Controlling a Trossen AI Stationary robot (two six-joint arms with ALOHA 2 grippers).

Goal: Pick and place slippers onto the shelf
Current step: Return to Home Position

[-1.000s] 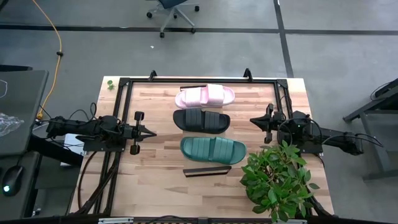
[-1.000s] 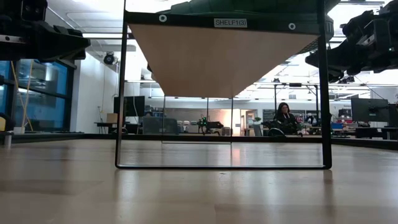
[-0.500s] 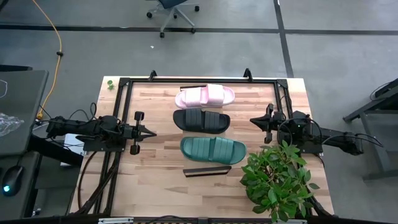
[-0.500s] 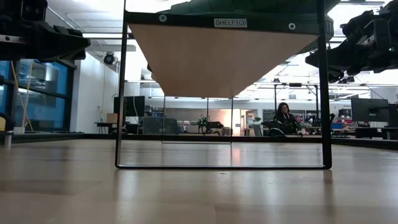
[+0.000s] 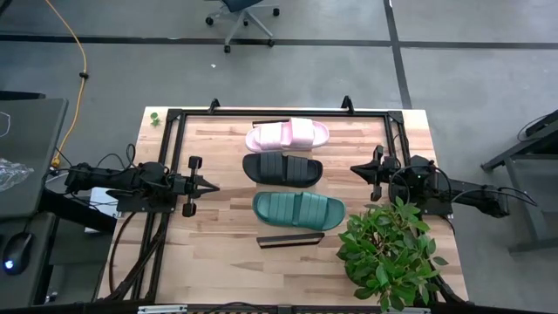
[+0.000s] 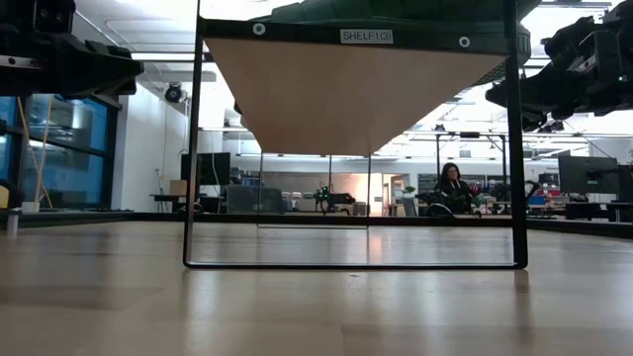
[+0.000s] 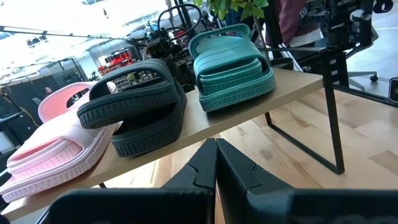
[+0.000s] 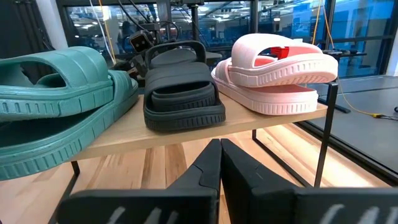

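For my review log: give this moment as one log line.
green slipper, black slipper, pink slipper on shelf | left hand shut, empty, clear of shelf | right hand shut, empty, clear of shelf

We see the shelf (image 8: 180,135) standing on the worktop (image 5: 218,235), carrying the pink slipper (image 5: 288,134), black slipper (image 5: 282,169) and teal slipper (image 5: 299,209) side by side; a leafy plant (image 5: 388,253) occupies one worktop corner.

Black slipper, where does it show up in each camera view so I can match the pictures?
High view: the black slipper lies mid-row, between the pink slipper and the green slipper.
Low view: not in it; the shelf shows from below.
Left wrist view: on the shelf, between pink and green.
Right wrist view: the same, mid-shelf.
Shared landmark: the shelf, in all four.
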